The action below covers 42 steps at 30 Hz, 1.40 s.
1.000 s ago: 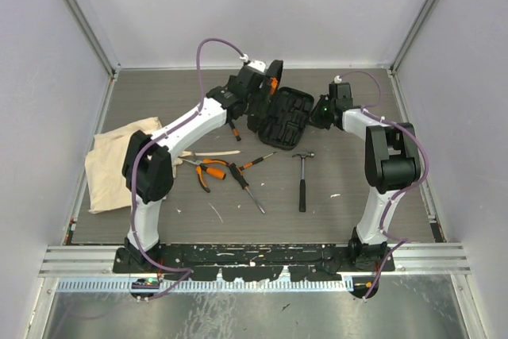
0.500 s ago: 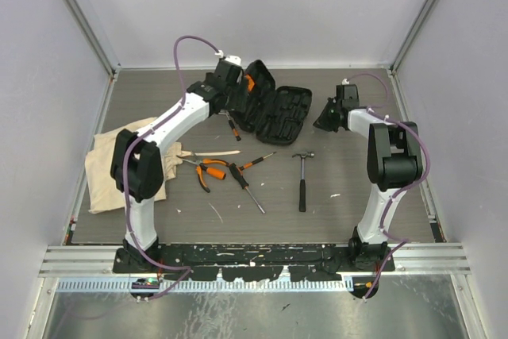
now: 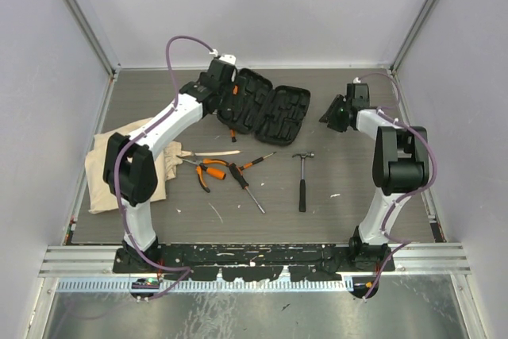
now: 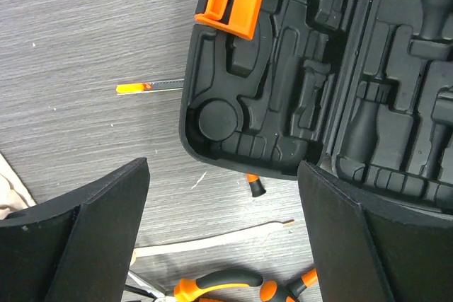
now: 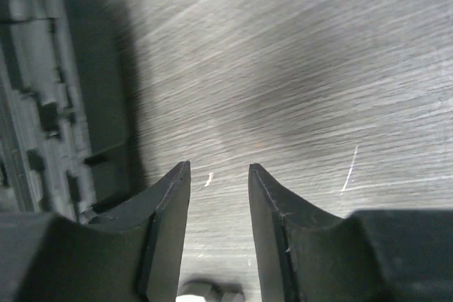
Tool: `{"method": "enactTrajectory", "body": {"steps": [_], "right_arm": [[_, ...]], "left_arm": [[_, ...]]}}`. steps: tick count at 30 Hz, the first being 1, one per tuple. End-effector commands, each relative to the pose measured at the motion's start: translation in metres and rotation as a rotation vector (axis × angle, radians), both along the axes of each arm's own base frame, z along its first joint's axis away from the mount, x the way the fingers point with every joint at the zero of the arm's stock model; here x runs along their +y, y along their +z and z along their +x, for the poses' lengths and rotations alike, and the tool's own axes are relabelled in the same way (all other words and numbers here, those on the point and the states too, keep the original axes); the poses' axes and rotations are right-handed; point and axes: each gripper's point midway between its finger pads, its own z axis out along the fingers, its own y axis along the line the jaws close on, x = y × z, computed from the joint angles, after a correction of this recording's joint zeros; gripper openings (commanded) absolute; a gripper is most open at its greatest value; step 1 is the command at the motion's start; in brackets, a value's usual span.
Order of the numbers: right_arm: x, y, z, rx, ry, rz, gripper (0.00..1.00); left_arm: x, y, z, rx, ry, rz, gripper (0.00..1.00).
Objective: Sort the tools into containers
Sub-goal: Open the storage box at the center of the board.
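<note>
Left end effector (image 4: 223, 167) spread over the open tool case (image 4: 283, 104), arm outstretched; right end effector (image 5: 219, 167) parted, empty, beside it.

White arms (image 3: 176, 117), black joints (image 3: 135, 168), purple cables (image 3: 169, 49); claw fingers (image 4: 85, 231) matte black, possibly rubber.

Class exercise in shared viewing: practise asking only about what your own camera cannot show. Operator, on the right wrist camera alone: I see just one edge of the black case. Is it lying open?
Observer: Yes, the case lies fully open, both halves flat, and its slots look empty.
Operator: Where are the tools?
Observer: On the table, on the near side of the case: the hammer, the pliers and the screwdrivers.
Operator: And the other arm?
Observer: The left gripper hangs open at the case's left edge, holding nothing.
</note>
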Motion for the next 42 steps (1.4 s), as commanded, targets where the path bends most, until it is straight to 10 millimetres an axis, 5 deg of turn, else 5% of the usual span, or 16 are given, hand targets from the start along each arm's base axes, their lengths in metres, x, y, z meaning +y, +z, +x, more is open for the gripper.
{"method": "enactTrajectory", "body": {"steps": [1, 7, 18, 24, 32, 42], "right_arm": [[0.015, 0.077, 0.014, -0.197, 0.034, 0.061, 0.50], [0.049, 0.096, 0.020, -0.232, 0.077, 0.114, 0.57], [0.085, 0.040, 0.018, -0.094, 0.149, 0.095, 0.59], [0.094, 0.023, 0.016, -0.061, 0.167, 0.135, 0.47], [0.088, 0.034, 0.023, -0.122, 0.120, 0.148, 0.21], [0.032, 0.050, 0.020, -0.147, 0.073, 0.103, 0.07]], "left_arm": [[0.003, 0.042, -0.003, -0.085, -0.008, -0.044, 0.87], [0.003, 0.034, -0.003, -0.075, -0.012, -0.035, 0.87], [0.005, 0.025, -0.003, -0.052, -0.020, -0.003, 0.91], [0.004, 0.021, -0.002, -0.039, -0.022, 0.003, 0.90], [0.005, 0.019, -0.002, -0.032, -0.021, 0.014, 0.90], [-0.014, 0.016, 0.020, -0.019, -0.043, 0.006, 0.98]]}}
